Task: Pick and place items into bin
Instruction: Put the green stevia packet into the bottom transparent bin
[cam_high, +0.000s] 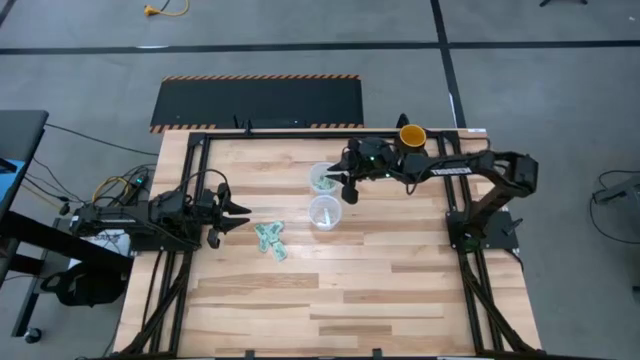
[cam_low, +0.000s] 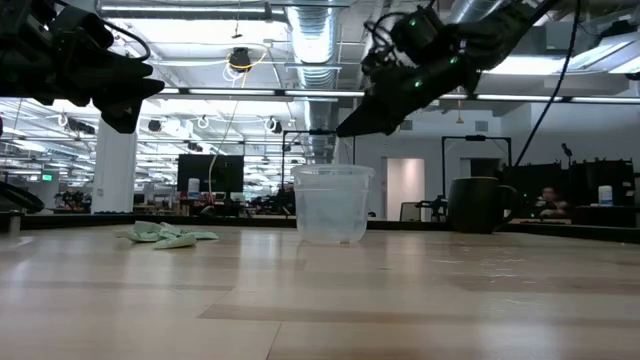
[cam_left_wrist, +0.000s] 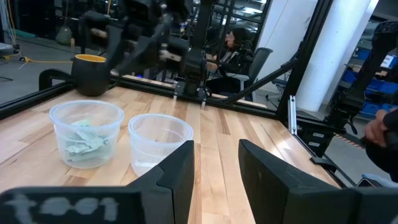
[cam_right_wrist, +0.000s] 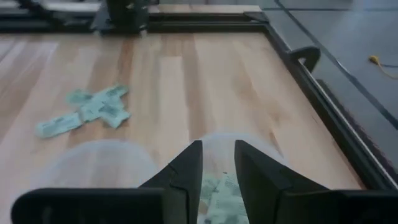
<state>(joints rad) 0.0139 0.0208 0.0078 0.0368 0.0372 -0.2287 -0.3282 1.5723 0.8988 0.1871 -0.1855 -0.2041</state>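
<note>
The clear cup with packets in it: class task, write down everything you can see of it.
The clear cup with packets is a round, see-through container that looks like thin plastic, standing upright and open-topped on the wooden table. Crumpled green-and-white packets lie in its bottom. It stands close beside an empty clear cup of the same kind; whether the two touch cannot be told. The right pincer hangs just over its rim, fingers apart and holding nothing.

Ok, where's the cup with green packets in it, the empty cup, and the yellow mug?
cup with packets (cam_left_wrist: 86, 134), left wrist view, front wall
empty cup (cam_left_wrist: 160, 142), left wrist view, front wall
mug (cam_high: 412, 135), high view, yellow inside
</note>
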